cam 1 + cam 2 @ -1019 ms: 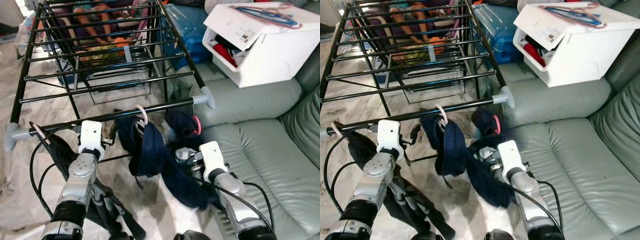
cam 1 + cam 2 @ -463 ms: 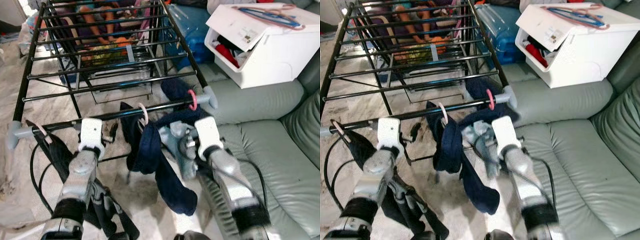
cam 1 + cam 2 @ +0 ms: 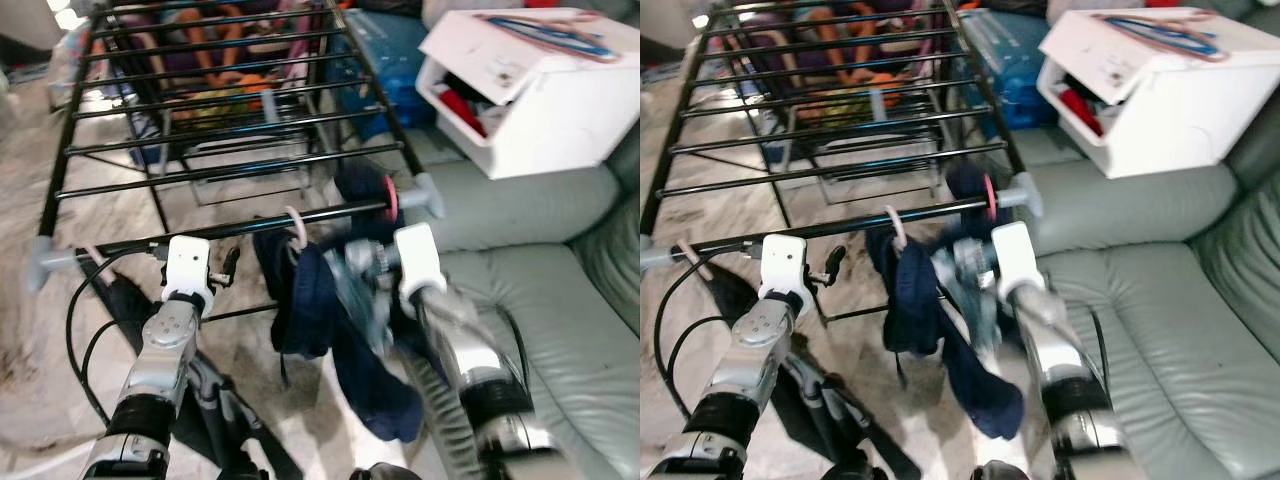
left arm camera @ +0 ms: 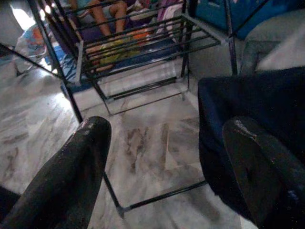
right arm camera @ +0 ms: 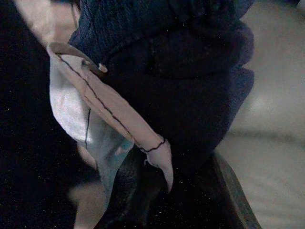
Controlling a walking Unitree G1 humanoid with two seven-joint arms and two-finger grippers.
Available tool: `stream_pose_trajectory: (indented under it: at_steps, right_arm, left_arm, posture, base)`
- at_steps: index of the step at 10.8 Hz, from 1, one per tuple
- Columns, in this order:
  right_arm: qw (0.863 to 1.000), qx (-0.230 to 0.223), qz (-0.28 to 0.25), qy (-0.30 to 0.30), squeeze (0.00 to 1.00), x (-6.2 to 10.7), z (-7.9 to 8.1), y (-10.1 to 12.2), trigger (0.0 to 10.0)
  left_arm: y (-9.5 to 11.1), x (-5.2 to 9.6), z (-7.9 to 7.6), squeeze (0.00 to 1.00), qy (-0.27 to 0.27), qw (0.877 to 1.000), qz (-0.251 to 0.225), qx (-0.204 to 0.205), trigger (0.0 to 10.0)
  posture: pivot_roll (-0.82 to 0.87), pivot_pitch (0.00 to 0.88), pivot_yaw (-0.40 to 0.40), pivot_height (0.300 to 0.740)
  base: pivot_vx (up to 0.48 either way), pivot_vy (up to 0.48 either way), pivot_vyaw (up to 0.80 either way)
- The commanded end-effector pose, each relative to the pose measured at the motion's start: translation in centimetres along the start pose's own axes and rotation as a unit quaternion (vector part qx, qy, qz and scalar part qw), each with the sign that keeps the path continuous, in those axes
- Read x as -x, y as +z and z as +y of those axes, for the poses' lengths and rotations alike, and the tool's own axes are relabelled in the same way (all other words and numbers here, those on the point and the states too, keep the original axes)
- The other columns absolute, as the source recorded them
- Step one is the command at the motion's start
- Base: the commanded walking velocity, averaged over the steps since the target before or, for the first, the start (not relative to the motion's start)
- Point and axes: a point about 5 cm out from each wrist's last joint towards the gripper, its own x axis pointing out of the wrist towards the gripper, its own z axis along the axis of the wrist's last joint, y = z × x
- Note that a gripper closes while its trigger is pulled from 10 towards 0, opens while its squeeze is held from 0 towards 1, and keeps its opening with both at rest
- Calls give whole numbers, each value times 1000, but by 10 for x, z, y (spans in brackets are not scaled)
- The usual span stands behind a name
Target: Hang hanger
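- Step in hand, as judged: placement of a loaded hanger on the front bar of the drying rack [image 3: 200, 232]. The pink hanger hook [image 3: 391, 199] sits on that bar, right of centre in the left eye view, just beside the grey end cap [image 3: 428, 196].
- The dark navy garment [image 3: 372, 330] on that hanger hangs below the bar, down through the lower centre of the frame.
- Right claw [image 5: 167, 191]: in the right wrist view its fingers are clamped on dark navy cloth, with a pale inner lining or label [image 5: 102, 119] folded out beside them. In the head views the right arm is motion-blurred, so the exact contact point on the garment cannot be read there.
- Left claw [image 4: 167, 167]: fingers wide apart, holding nothing, positioned just below the front bar at left of centre. Floor and rack legs are visible between the fingers.
- A second hanger with a pale pink hook [image 3: 297, 226] is on the same bar, centre frame, carrying another navy garment [image 3: 305, 300].
- Next move, as judged: confirm the hook is fully seated over the bar, then part the right claw and draw it clear without dragging the cloth or lifting the hook off.
- Containers: a white lidded bin [image 3: 540, 110] rests on the grey sofa [image 3: 560, 330] at upper right; the lid is ajar, with red and dark items inside. A blue hanger lies on its lid.
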Motion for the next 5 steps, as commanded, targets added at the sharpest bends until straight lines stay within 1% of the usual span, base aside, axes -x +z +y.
stream_pose_trajectory:
  at_steps: [1, 2, 3, 5]
  right_arm:
    - [1000, -15, 14, 3, 0, 5, -1, -6, 10000]
    - [999, -37, 33, 2, 0, 10, -1, -16, 10000]
    - [999, -38, 38, -2, 0, 17, -2, -20, 10000]
    - [999, -27, 8, -22, 0, 27, -5, -17, 10000]
  left_arm:
    - [-2, 2, 3, 0, 3, 1000, 7, 0, 10000]
    - [-2, 2, 3, 0, 0, 1000, 8, 1, 10000]
    - [-1, 0, 1, 0, -3, 1000, 10, 4, 10000]
    - [1, -2, -1, 0, -10, 1000, 7, 5, 10000]
  posture:
    - [-56, 7, 19, 740]
    - [-63, 8, 23, 740]
    - [-68, 7, 26, 740]
    - [-71, 6, 25, 740]
  base:
    - [0, 0, 0]
    - [0, 0, 0]
    - [0, 0, 0]
    - [0, 0, 0]
